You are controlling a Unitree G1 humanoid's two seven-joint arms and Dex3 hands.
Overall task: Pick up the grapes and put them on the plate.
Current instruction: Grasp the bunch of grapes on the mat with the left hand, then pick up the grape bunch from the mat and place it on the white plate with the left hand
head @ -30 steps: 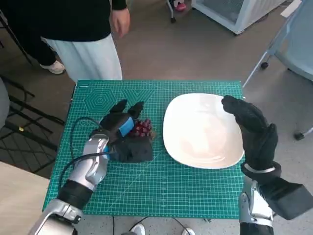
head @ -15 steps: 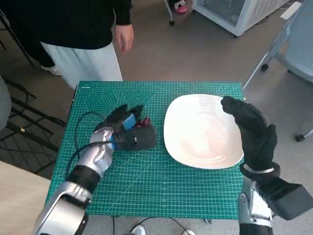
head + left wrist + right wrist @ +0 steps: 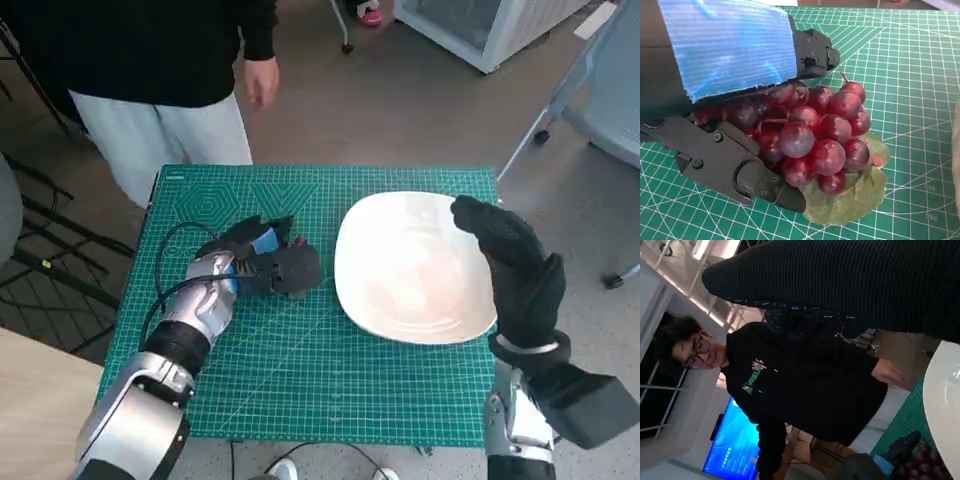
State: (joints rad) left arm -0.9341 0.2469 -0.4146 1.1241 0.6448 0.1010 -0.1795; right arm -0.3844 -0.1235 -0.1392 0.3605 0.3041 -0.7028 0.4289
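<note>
Head view shows the blue-taped black left hand [image 3: 262, 262] closed around the bunch of dark red grapes [image 3: 815, 137] on the green cutting mat [image 3: 300, 390], just beside the round white plate [image 3: 410, 265]. The black-gloved right hand [image 3: 510, 265] hovers over the plate's edge, holding nothing, fingers loosely apart.

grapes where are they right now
In the head view the grapes sit on the green mat, under the left hand, left of the white plate.
</note>
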